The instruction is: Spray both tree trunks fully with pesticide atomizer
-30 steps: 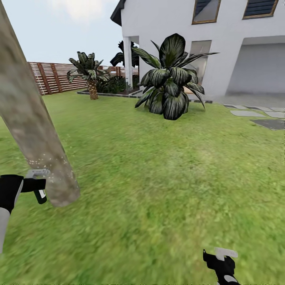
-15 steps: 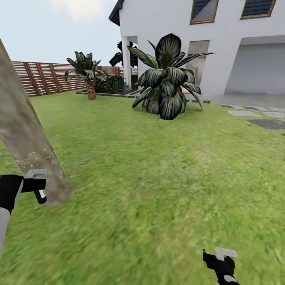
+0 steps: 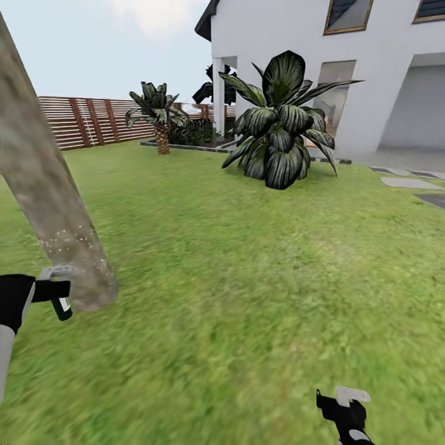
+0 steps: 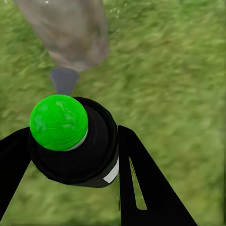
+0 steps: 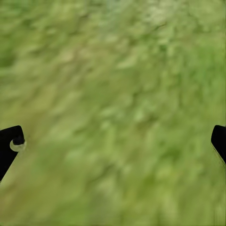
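On the lawn (image 3: pixel 247 278), at the left, a pale mottled trunk (image 3: pixel 49 191) leaning up out of the grass, white speckles scattered over its lower part. Just beside its base, the left gripper (image 3: pixel 59 290) clamped on the atomizer (image 4: pixel 75 141): black body, bright green cap, nozzle aimed at the trunk's foot. In the left wrist view, a black finger (image 4: pixel 141 183) pressed against either side of the atomizer, grass beneath, trunk base (image 4: pixel 75 33) close ahead. Low at the right, the right gripper (image 3: pixel 346 408) hanging over bare grass, well apart from the trunk; in the right wrist view, fingertips (image 5: pixel 10 143) spread wide with nothing between them but blurred grass. Farther back on the lawn, a big dark-leaved plant (image 3: pixel 281 123) before a white house (image 3: pixel 321 55), a short palm (image 3: pixel 157 114) near the slatted fence (image 3: pixel 93 120), and grey stones (image 3: pixel 411 183) toward the lawn's right edge.
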Motion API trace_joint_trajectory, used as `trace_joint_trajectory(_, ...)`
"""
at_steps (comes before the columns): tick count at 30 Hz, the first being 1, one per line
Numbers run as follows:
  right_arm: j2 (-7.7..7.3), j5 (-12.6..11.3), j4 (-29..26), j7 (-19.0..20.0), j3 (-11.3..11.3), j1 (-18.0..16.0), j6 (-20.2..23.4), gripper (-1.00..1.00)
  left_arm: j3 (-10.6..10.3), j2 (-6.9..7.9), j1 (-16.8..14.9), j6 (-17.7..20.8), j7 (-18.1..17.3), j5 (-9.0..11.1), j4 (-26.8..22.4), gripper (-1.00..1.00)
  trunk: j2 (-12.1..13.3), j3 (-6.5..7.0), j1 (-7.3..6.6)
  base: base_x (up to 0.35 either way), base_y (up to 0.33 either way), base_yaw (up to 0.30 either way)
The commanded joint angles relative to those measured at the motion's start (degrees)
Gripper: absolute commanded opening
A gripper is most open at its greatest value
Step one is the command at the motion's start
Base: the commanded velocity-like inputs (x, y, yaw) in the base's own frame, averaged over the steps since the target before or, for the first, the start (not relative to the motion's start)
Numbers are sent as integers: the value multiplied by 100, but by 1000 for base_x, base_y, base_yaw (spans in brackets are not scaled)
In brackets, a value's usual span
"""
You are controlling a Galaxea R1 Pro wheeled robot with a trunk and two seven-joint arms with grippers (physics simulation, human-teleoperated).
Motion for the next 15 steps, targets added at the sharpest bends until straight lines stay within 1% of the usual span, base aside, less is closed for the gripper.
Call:
trace_joint_trajectory(1,0,61,7,-21,-35,-4,-15,100,28,-6,-9,18,-53,-61,-2,-100,-2,-5,1,214,-207,55)
trace_joint_trajectory(3,0,61,7,-21,-38,-4,-15,100,30,-7,-7,18,-9,-63,0,-100,-2,-5,1,259,-166,17)
trace_joint_trajectory(6,0,61,7,-21,-37,-4,-15,100,38,-12,-8,18,197,-50,2,-100,-2,-5,1,279,-143,3)
trace_joint_trajectory(11,0,61,7,-21,-39,-4,-15,100,49,-10,4,18,244,-52,10,-100,-2,-5,1,281,-144,0)
trace_joint_trajectory(13,0,61,6,-21,-36,-4,-15,100,61,-8,25,18,248,-53,11,-100,-2,-5,1,181,-209,0)
trace_joint_trajectory(15,0,61,7,-21,-38,-4,-15,100,68,-7,31,18,253,-54,11,-100,-2,-5,1,52,-257,12)
